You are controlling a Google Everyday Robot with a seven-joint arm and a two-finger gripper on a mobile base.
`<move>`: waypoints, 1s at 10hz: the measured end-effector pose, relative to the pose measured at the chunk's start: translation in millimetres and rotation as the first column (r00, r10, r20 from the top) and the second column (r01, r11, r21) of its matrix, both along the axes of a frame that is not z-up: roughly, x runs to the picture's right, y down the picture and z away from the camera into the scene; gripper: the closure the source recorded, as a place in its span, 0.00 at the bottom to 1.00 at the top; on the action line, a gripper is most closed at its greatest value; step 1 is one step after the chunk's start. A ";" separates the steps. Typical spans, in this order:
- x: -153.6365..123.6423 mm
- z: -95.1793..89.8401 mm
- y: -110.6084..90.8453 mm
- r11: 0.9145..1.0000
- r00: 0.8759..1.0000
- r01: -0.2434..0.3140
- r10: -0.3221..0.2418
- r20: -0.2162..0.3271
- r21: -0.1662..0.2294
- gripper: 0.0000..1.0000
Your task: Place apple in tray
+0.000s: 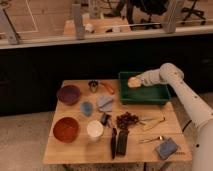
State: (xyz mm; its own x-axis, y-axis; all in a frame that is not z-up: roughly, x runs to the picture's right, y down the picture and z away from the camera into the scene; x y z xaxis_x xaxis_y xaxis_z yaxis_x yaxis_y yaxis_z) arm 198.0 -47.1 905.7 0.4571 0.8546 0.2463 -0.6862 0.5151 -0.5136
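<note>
The apple (133, 82), yellow-orange and round, sits at the tip of my gripper (136, 81) over the left part of the tray (150, 98). That tray is a large dark green bin at the table's back right. My gripper is shut on the apple, and the white arm reaches in from the right across the tray. Whether the apple touches the tray floor is not visible.
On the wooden table (80, 150) are a purple bowl (69, 94), a red bowl (66, 129), a white cup (95, 129), a small blue bowl (87, 107), a grey-blue cloth (105, 103), a grape cluster (127, 120), black tools (119, 142) and a blue sponge (166, 148).
</note>
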 end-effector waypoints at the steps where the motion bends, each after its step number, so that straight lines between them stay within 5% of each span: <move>1: 0.1 0.0 0.1 1.000 1.000 0.000 0.000 0.000 0.000 0.69; 6: 0.2 0.0 0.1 1.000 1.000 0.000 0.000 0.000 0.000 0.22; 10: 0.2 0.0 0.2 1.000 1.000 0.000 0.000 0.000 0.000 0.20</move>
